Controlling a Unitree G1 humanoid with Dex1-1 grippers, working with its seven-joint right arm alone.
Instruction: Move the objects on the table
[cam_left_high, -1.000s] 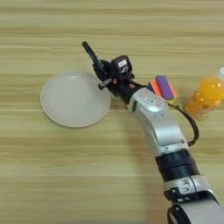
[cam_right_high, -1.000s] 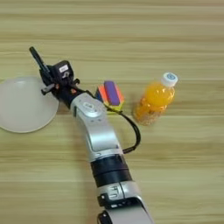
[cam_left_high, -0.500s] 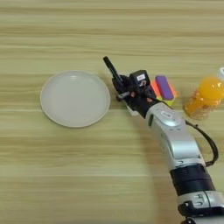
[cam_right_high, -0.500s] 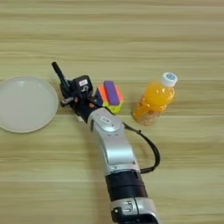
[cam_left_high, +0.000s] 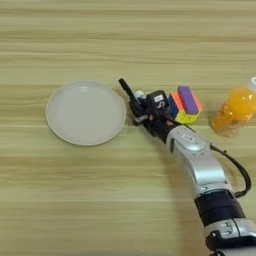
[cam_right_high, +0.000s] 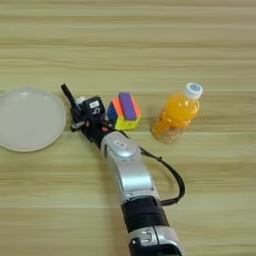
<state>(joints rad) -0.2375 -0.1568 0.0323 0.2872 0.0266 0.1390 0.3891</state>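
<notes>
Jaws of right gripper clamped on slim black marker pen, tilted up-left, just right of round pale plate (not touching). Multicoloured cube further right of plate, just past gripper; orange juice bottle beyond, all on wooden table.

An orange juice bottle with white cap stands upright.

No legible text or labels anywhere.
</notes>
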